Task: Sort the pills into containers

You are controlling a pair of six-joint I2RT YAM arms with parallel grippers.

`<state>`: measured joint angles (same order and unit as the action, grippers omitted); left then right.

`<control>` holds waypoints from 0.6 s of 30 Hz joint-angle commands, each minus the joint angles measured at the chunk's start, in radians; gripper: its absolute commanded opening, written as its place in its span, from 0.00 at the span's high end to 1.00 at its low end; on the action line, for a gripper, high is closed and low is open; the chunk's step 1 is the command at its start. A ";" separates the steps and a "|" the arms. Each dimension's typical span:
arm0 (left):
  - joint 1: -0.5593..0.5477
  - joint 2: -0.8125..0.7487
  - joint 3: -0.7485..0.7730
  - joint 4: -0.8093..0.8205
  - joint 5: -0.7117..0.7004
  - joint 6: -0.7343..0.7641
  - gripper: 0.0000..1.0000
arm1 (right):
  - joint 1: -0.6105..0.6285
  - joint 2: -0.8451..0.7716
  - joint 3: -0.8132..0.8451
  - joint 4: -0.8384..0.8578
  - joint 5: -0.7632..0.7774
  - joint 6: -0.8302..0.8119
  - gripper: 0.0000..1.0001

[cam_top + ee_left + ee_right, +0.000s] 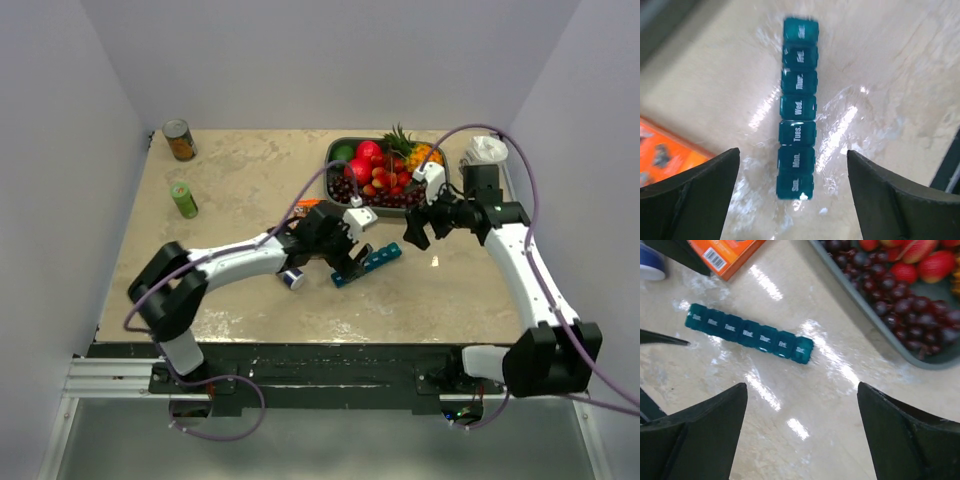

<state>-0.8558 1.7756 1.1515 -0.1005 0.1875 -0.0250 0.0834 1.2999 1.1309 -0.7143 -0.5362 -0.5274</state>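
Jaws on both arms stand spread wide and grip nothing. Seen from its own wrist, the left gripper hangs over the near end of the containers, with a dark finger on either side and clear of the plastic. The teal strip lies flat on the table, slanting between the two arms in the top view. Its seven lids look closed (day labels run from Sun. at the left gripper's end to Sat. at the far end). The right gripper is poised above bare tabletop just off the Sat. end, apart from the strip. An orange box lies near the Sun. end, beside the left arm. A small blue and white object sits just by that arm's wrist; I cannot tell what it is. The grey tray of fruit stands behind the strip, close to the right gripper. Two cans stand well apart from all this, at the table's far left.
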 commanded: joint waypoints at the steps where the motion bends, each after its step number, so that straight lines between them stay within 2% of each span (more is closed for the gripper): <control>1: 0.040 -0.334 -0.082 0.083 -0.053 -0.059 0.05 | -0.033 -0.171 0.024 0.041 0.071 0.021 0.01; 2: 0.081 -0.385 -0.110 0.131 -0.036 -0.078 0.01 | -0.039 -0.207 0.023 0.061 0.088 0.039 0.01; 5: 0.191 -0.582 -0.208 0.154 0.047 -0.179 0.01 | -0.050 -0.307 0.038 0.160 0.215 0.222 0.01; 7: 0.242 -0.701 -0.248 0.118 0.044 -0.226 0.01 | -0.051 -0.318 0.073 0.165 0.295 0.368 0.01; 10: 0.284 -0.830 -0.269 0.012 -0.008 -0.179 0.01 | -0.050 -0.332 0.119 0.156 0.335 0.496 0.01; 15: 0.287 -0.962 -0.294 -0.119 -0.103 -0.138 0.01 | -0.051 -0.340 0.162 0.153 0.360 0.520 0.01; 18: 0.287 -1.019 -0.320 -0.151 -0.126 -0.133 0.01 | -0.051 -0.332 0.164 0.153 0.323 0.512 0.01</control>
<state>-0.5705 0.8066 0.8673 -0.1555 0.1257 -0.1730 0.0380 0.9676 1.2549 -0.5831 -0.2226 -0.0734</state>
